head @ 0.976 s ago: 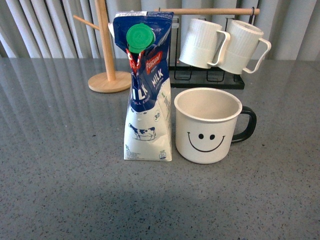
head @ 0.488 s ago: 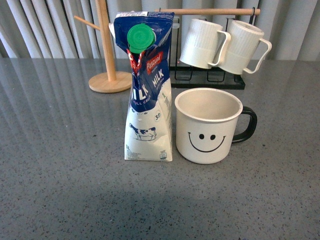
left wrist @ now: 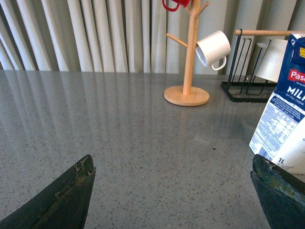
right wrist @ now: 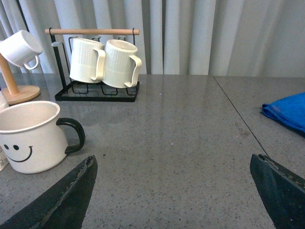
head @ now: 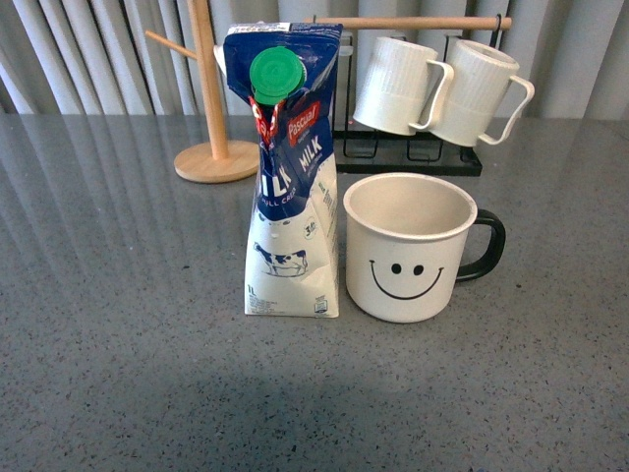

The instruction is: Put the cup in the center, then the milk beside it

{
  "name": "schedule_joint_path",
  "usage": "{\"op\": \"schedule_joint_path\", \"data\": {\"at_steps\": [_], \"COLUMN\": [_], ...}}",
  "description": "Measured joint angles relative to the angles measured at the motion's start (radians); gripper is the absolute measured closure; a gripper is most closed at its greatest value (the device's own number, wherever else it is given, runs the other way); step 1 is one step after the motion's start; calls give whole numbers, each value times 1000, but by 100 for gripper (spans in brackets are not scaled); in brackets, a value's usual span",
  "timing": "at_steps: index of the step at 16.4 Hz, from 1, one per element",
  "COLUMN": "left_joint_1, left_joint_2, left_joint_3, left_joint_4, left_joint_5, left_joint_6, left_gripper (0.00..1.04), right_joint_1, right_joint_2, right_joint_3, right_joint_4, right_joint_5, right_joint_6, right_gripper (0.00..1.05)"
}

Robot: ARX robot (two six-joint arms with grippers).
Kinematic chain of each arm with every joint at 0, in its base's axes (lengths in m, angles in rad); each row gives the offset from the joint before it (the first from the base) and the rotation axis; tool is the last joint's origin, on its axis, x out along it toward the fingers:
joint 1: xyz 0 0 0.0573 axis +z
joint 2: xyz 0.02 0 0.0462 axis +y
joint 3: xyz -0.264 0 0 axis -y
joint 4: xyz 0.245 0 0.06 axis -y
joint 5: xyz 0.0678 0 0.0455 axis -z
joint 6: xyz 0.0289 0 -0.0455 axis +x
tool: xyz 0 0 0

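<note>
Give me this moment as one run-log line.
cup: upright, center | milk: upright beside cup, on its left in the front view | left hand: open, empty | right hand: open, empty

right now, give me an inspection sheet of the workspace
surface: grey speckled table, dry, no spills seen
job's things: cup upright near the middle, handle toward the robot's right; milk upright close on its left, green cap on
clutter: wooden mug tree holding a small white cup and something red at the top; black rack with two ribbed white mugs; blue cloth far right
grippers: left gripper open, holding nothing; right gripper open, holding nothing
cables: nothing seen
surroundings: pale curtain behind the table
</note>
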Motion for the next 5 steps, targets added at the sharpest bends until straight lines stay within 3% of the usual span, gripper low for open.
{"op": "schedule_joint_path", "data": {"at_steps": [5], "left_joint_1": [0], "left_joint_2": [0], "left_joint_3": [0], "left_joint_4": [0], "left_joint_5": [0], "left_joint_6": [0], "left_gripper": [7], "right_joint_1": [0], "right_joint_2": [0], "right_joint_3": [0], "right_joint_4": [0], "right_joint_5": [0], "right_joint_6": [0], "right_gripper": [7]}}
